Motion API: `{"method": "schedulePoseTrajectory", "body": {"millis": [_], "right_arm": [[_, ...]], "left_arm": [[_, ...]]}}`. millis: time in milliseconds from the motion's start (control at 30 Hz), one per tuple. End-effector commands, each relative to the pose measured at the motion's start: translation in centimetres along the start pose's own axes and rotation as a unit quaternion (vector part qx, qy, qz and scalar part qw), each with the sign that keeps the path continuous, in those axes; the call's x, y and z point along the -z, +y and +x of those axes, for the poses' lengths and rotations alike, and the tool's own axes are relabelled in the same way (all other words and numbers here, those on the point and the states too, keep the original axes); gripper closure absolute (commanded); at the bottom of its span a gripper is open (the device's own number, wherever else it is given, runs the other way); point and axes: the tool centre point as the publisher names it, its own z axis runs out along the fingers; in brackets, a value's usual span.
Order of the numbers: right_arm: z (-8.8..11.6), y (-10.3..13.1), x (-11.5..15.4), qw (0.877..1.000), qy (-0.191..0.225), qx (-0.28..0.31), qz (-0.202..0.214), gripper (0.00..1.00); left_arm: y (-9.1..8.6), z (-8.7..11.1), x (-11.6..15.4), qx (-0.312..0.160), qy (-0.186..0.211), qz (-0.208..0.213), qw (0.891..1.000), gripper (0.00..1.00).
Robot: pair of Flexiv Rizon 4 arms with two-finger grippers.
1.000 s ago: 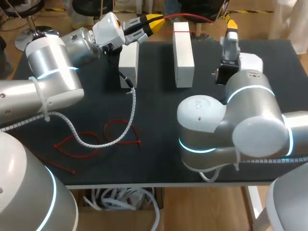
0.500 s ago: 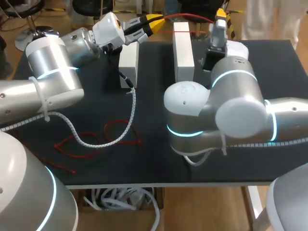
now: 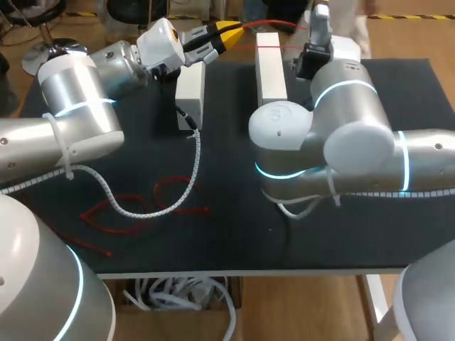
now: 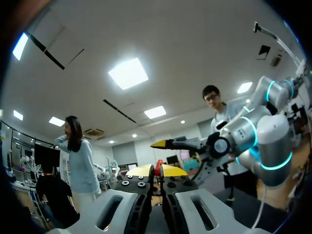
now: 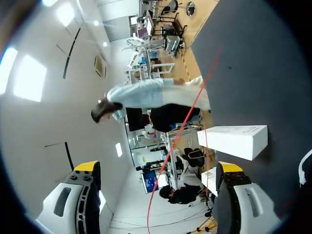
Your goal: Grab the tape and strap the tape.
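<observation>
A thin red strap (image 3: 270, 24) stretches in the air over the table's far edge. My left gripper (image 3: 227, 30) is shut on one end of it; in the left wrist view a bit of red shows between its closed yellow tips (image 4: 155, 170). My right arm (image 3: 348, 121) reaches to the far edge beside the right-hand white block (image 3: 270, 71). In the right wrist view my right gripper (image 5: 158, 166) is open wide, and the red strap (image 5: 192, 107) runs through the gap between its fingers without touching either one.
Two white blocks stand on the black table (image 3: 234, 213): the left-hand one (image 3: 190, 92) sits below my left gripper. Loose red straps (image 3: 170, 199) lie at the front left. A white spiral-wrapped cable (image 3: 192, 170) hangs from my left arm across the table.
My right arm has swung left and further toward the far edge, bringing its open gripper up to the red strap. The left arm and its hold on the strap are unchanged.
</observation>
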Motion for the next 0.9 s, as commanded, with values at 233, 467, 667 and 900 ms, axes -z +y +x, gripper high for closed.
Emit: {"method": "schedulePoseTrajectory", "body": {"millis": [233,467,667,900], "right_arm": [[0.6,2.1,-1.6,0.999,0.013,-0.024,-0.021,0.0],[1.7,3.6,-1.6,0.999,0.011,-0.029,-0.025,0.0],[2.3,5.1,-1.4,0.999,0.006,-0.025,-0.024,0.0],[2.3,6.6,-1.1,1.0,0.008,-0.019,-0.02,0.0]], "left_arm": [[0.1,0.0,-0.1,-0.001,-0.001,0.001,1.0,1.0],[0.1,0.0,-0.1,-0.001,-0.001,0.001,1.0,1.0],[0.1,0.0,-0.1,-0.001,-0.001,0.001,1.0,1.0],[0.1,0.0,-0.1,-0.001,-0.001,0.001,1.0,1.0]]}}
